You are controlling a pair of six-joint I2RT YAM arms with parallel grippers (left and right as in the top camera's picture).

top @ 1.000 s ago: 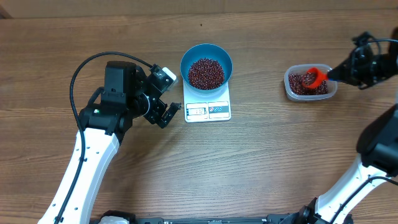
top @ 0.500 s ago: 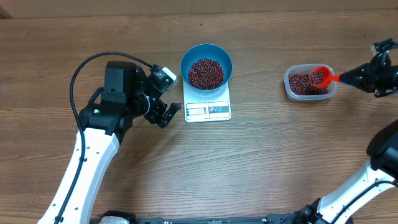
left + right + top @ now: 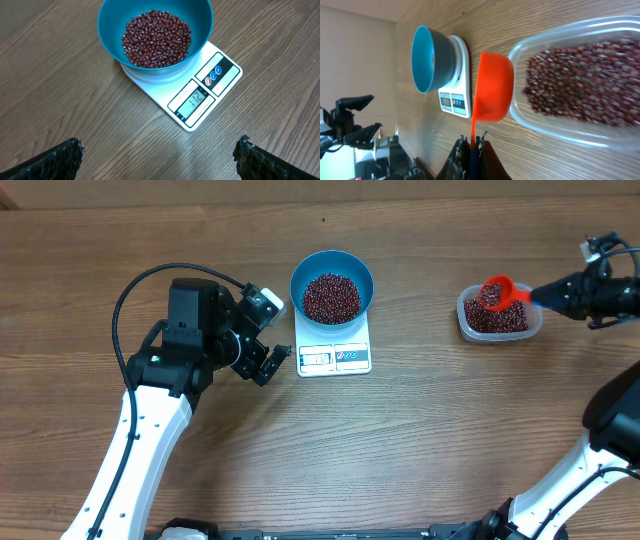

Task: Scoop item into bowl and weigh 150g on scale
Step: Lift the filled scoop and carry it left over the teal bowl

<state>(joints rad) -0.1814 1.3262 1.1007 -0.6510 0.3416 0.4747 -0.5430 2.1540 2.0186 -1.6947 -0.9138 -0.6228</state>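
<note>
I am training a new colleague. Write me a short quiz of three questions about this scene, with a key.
1. True or false: the round blue plastic bowl of small dark red beans stands on the flat white rectangular scale.
2. The right claw holds: A) the small red plastic scoop; B) the bowl; C) nothing.
3. Fill in: the left claw is ___ (open or shut).
Key: 1 true; 2 A; 3 open.
</note>
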